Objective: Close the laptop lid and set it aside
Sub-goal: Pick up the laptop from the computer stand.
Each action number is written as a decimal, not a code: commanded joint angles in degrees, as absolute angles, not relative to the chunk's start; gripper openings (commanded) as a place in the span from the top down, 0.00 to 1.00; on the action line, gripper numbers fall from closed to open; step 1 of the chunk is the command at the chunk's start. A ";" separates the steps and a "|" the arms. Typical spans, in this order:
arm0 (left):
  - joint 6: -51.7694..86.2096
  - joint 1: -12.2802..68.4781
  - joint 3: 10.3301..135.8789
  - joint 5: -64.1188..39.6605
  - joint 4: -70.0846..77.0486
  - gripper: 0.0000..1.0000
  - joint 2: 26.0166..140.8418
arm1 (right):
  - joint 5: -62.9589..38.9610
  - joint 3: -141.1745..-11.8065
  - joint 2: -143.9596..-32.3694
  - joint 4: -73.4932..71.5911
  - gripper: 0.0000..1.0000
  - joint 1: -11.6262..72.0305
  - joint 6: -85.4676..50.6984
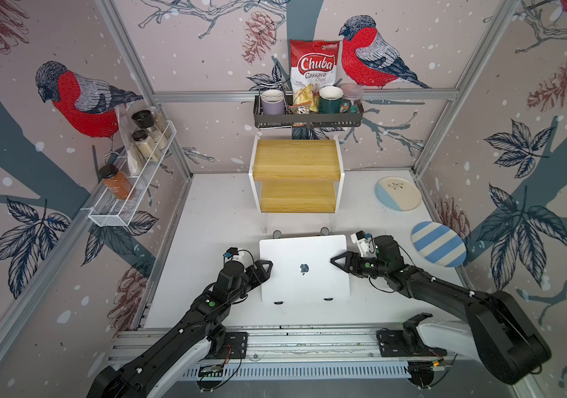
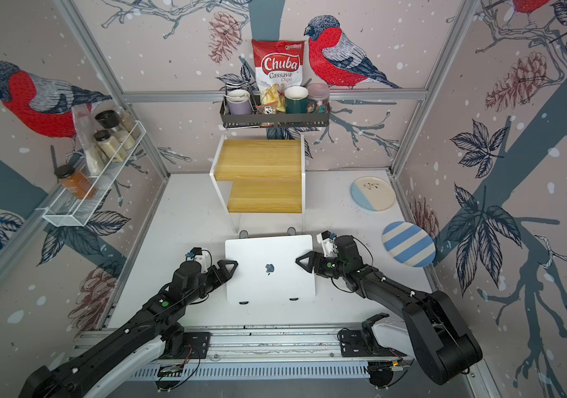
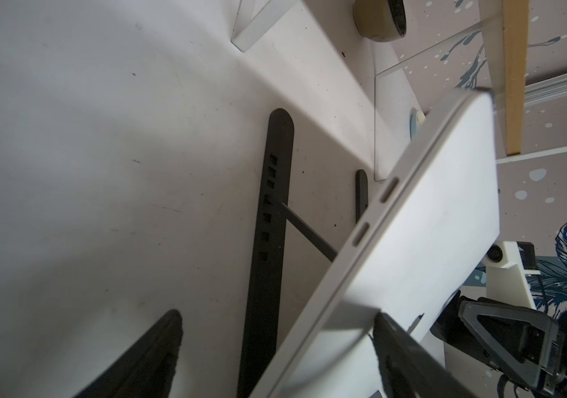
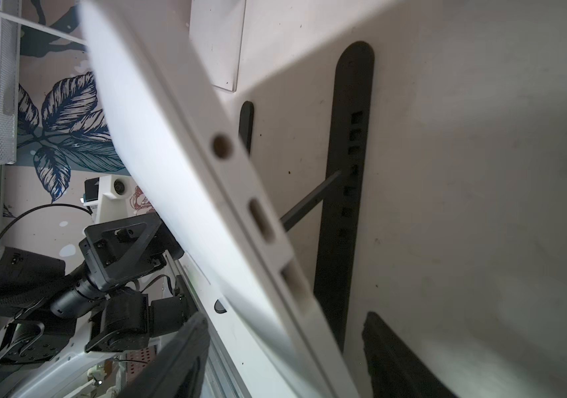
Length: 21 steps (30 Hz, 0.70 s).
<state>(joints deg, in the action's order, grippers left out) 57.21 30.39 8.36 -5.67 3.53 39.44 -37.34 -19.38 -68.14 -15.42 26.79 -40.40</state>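
Jaws of the left gripper (image 1: 265, 267) were spread around the left edge of the slim silver-white laptop (image 1: 304, 282), and those of the right gripper (image 1: 339, 259) were spread around its right edge. Neither pair was pressed shut. The laptop lid (image 2: 270, 255) was closed, logo uppermost. The laptop was propped tilted on a black folding stand (image 3: 268, 213) at mid-table. A two-step wooden shelf with a white frame (image 1: 296, 156) was set just behind. A blue-and-white striped plate (image 1: 439, 248) lay near the right arm, and a cream-and-pale-blue plate (image 1: 398, 193) farther back.
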 commanded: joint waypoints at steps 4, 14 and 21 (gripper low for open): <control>58.97 31.84 8.09 -4.19 10.01 0.16 41.86 | -35.74 -17.83 -62.06 -18.08 0.40 28.70 -41.03; 59.76 32.34 7.61 -2.70 9.31 0.16 41.31 | -36.01 -17.48 -58.93 -20.13 0.58 30.40 -44.54; 60.12 32.52 7.60 -1.71 8.19 0.17 41.14 | -35.86 -18.39 -58.32 -22.46 0.69 32.55 -47.41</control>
